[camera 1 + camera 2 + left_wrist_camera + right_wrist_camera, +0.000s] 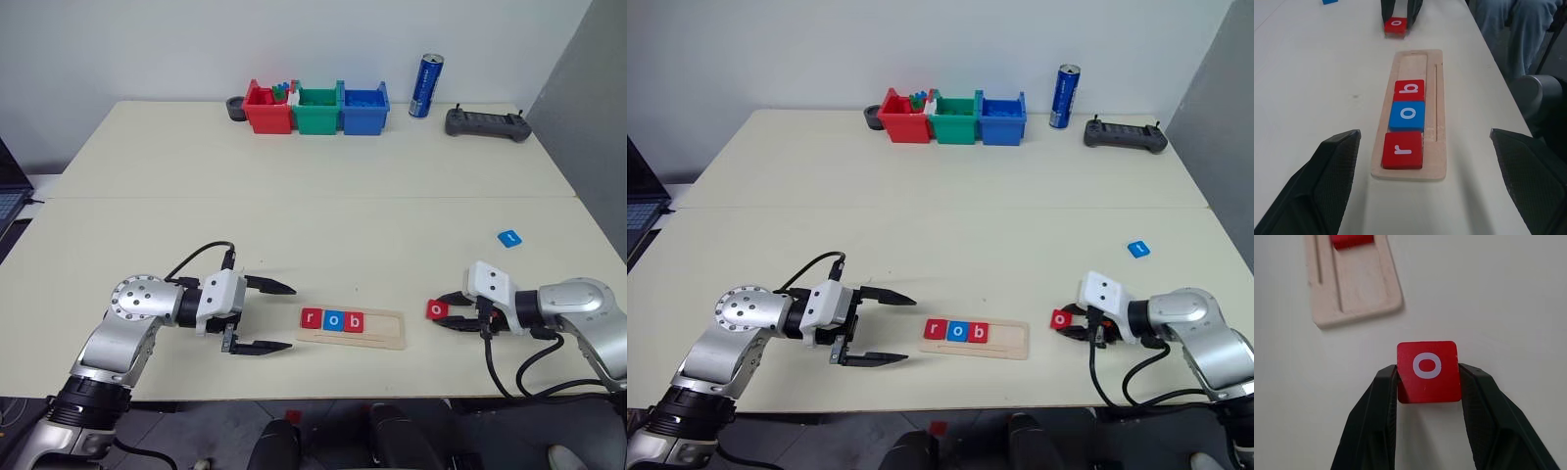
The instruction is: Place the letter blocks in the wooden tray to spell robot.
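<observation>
The wooden tray (382, 331) lies near the table's front edge with three letter blocks in its left part: a red r (312, 318), a blue o (333, 320) and a red b (354, 321). Just right of the tray, my right gripper (443, 315) is shut on a red o block (1427, 371), gripping it by two opposite edges. A blue block (508, 238) lies alone on the table further back on the right. My left gripper (281, 316) stands open left of the tray, pointing at its left end, nothing between its fingers.
At the table's far edge stand red (265, 111), green (317, 110) and blue (364, 110) bins, a dark round holder (235, 108), a blue can (425, 86) and a black controller (487, 124). A seated person's legs (1508, 29) are at the front edge.
</observation>
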`<move>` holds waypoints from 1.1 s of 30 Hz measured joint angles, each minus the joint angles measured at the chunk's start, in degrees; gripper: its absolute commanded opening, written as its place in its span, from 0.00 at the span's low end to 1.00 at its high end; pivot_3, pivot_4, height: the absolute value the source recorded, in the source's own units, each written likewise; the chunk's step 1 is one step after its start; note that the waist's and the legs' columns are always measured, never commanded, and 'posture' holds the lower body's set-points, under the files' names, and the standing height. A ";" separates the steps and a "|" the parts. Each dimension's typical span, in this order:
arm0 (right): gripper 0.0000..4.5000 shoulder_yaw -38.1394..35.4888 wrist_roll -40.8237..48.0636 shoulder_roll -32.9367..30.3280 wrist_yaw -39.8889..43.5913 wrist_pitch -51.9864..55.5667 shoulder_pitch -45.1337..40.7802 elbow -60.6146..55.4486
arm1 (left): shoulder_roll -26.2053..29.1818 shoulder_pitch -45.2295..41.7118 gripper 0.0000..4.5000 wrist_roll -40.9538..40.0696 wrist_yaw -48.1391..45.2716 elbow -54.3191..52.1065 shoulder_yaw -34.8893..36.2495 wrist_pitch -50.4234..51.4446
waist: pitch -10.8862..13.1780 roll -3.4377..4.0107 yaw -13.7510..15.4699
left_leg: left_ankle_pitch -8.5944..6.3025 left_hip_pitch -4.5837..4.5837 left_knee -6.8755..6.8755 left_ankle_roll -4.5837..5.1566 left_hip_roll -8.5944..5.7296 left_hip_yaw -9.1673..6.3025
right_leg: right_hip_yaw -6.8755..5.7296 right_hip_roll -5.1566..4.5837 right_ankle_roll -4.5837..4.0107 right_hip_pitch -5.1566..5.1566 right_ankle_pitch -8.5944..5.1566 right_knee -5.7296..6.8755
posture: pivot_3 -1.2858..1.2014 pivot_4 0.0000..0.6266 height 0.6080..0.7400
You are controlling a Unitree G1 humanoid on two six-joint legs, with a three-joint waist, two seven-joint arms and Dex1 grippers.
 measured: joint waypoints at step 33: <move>0.32 16.79 -2.72 9.47 -12.15 18.12 -8.80 -12.88 | -0.13 -0.72 1.00 1.03 2.33 -2.69 -0.65 2.05 | 0.00 -0.01 0.01 | 0.00 -0.02 0.00 0.00 -0.01 -0.04 | -0.04 0.00 0.00 -0.01 0.00 -0.02 | 0.52 0.24 1.00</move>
